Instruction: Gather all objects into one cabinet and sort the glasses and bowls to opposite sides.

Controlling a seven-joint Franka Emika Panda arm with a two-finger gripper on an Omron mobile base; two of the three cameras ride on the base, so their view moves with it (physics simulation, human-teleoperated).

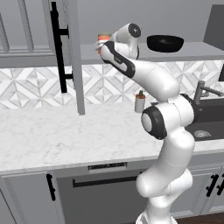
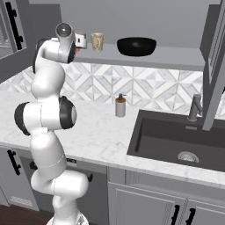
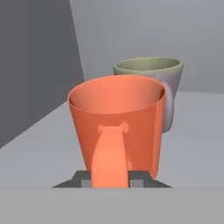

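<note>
Already most of the gathering looks done, judging from the left base view: up on the flat grey shelf [image 1: 197, 51] of the pale grey wall cabinet sits one wide, shallow, glossy black bowl [image 1: 165, 43] at about one o'clock, and one bright orange handled mug [image 1: 103, 40] peeps out at twelve o'clock, just beside the white arm's wrist. The cabinet's framed door [image 1: 75, 57] with its long black bar handle [image 1: 57, 43] stands swung open at eleven o'clock. One small soap dispenser bottle [image 1: 140, 101] waits on the marble counter [image 1: 65, 135], no part of the job.

From the right base view I count one black bowl at one o'clock, one cream mug with a brownish mark [image 2: 97, 41] at twelve, and a sliver of orange beside the wrist at eleven. Bowl and mugs are well apart, the bowl toward the sink [image 2: 176, 140] side.

Looking along the hand, the gripper [image 3: 110, 178] is pinched shut on the orange mug's handle, the mug upright and at or just above the shelf; I cannot tell if it rests. One dull grey mug [image 3: 169, 87] stands just behind it at one o'clock.

So: two mugs, one bowl, all at the shelf. What seems left is letting go of the orange mug beside its fellow.
</note>
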